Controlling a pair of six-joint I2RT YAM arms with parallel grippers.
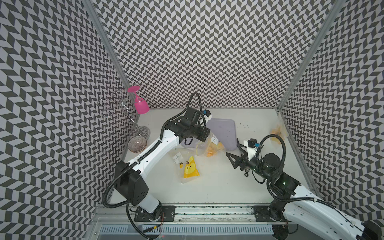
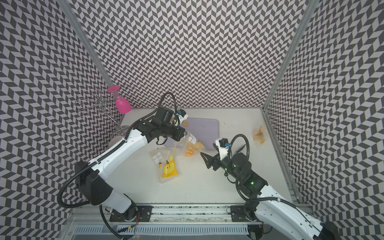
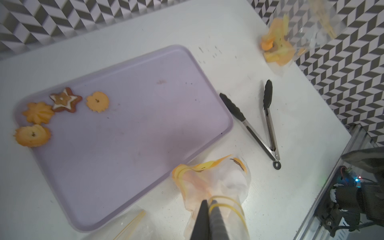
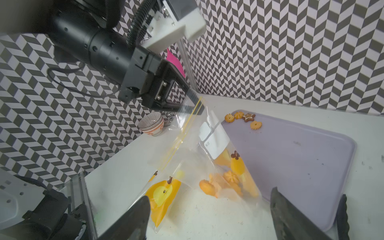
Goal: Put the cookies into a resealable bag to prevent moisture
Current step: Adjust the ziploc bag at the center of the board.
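A clear resealable bag (image 1: 209, 145) (image 4: 197, 166) hangs by its yellow zip edge from my left gripper (image 3: 209, 202), which is shut on that edge. The bag's bottom rests on the table at the near edge of the lilac tray (image 3: 135, 124). Several orange cookies (image 4: 226, 182) (image 2: 190, 151) lie inside it. More cookies (image 3: 62, 104) (image 4: 243, 118), one a brown star, sit in the tray's far left corner. My right gripper (image 4: 209, 195) (image 1: 232, 148) stands open just right of the bag, with nothing between its fingers.
A flat chick-print bag (image 1: 190, 170) lies near the middle beside small white squares (image 1: 177, 157). Black-tipped tongs (image 3: 257, 124) lie right of the tray, by my right arm. Another filled bag (image 1: 277, 133) leans at the right wall. Bowls (image 1: 137, 143) and a pink glass (image 1: 140, 104) stand far left.
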